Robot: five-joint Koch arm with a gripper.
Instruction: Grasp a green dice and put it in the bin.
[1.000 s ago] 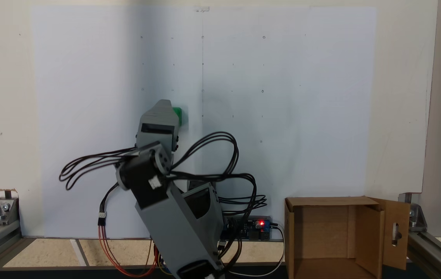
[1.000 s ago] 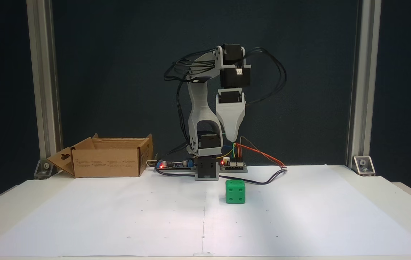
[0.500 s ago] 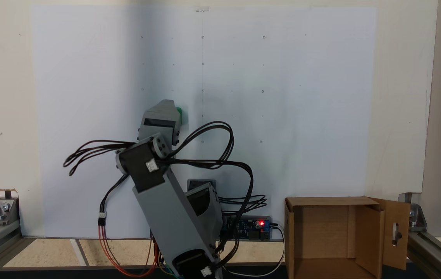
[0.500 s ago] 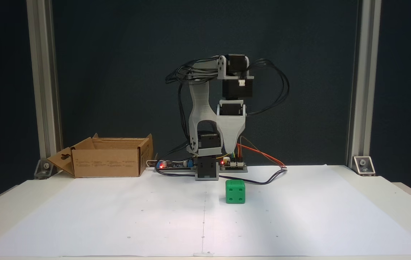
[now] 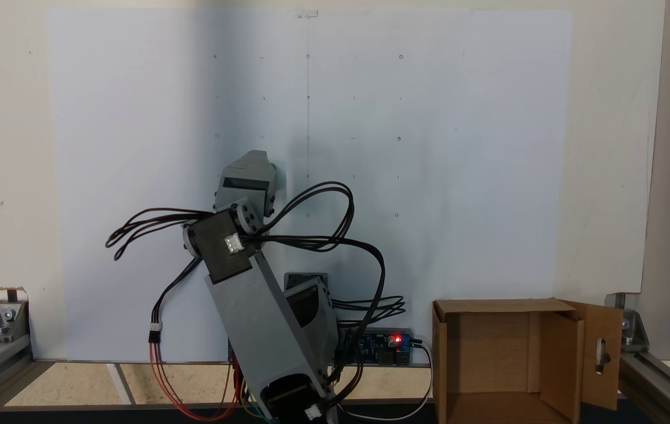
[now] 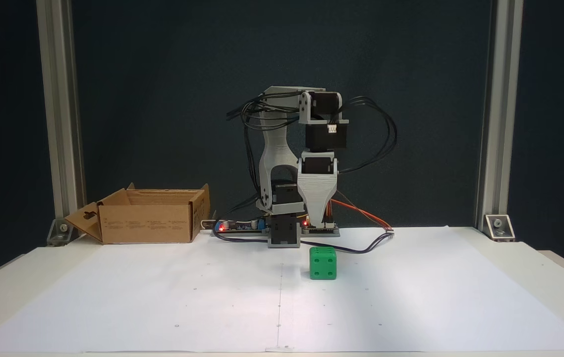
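a: one green dice (image 6: pixel 322 263) is seen on the white paper sheet (image 6: pixel 163 307), at about 5 o'clock from the arm's base (image 6: pixel 283 233) in the fixed view from the front. it is set flat, with pips shown on its front face.

b: and the gripper (image 6: pixel 317 224)?

a: it is pointed straight down, just above the dice and behind it, apart from it. only one grey tapered jaw is shown, the other being lined up behind it, so whether the fingers are spread or closed cannot be told. nothing is seen held.

b: what is given by the fixed view from above?

a: the dice is hidden there under the gripper's grey body (image 5: pixel 246 179), which is found at about 11 o'clock from the red light on the board (image 5: pixel 397 339).

b: where is the bin (image 6: pixel 149 223) placed?

a: at 9 o'clock from the base in the front view, well apart from the dice, with its slotted flap (image 6: pixel 84 221) folded outward. in the view from above, the bin (image 5: pixel 488 353) is placed at 3 o'clock from the base, open side toward the camera.
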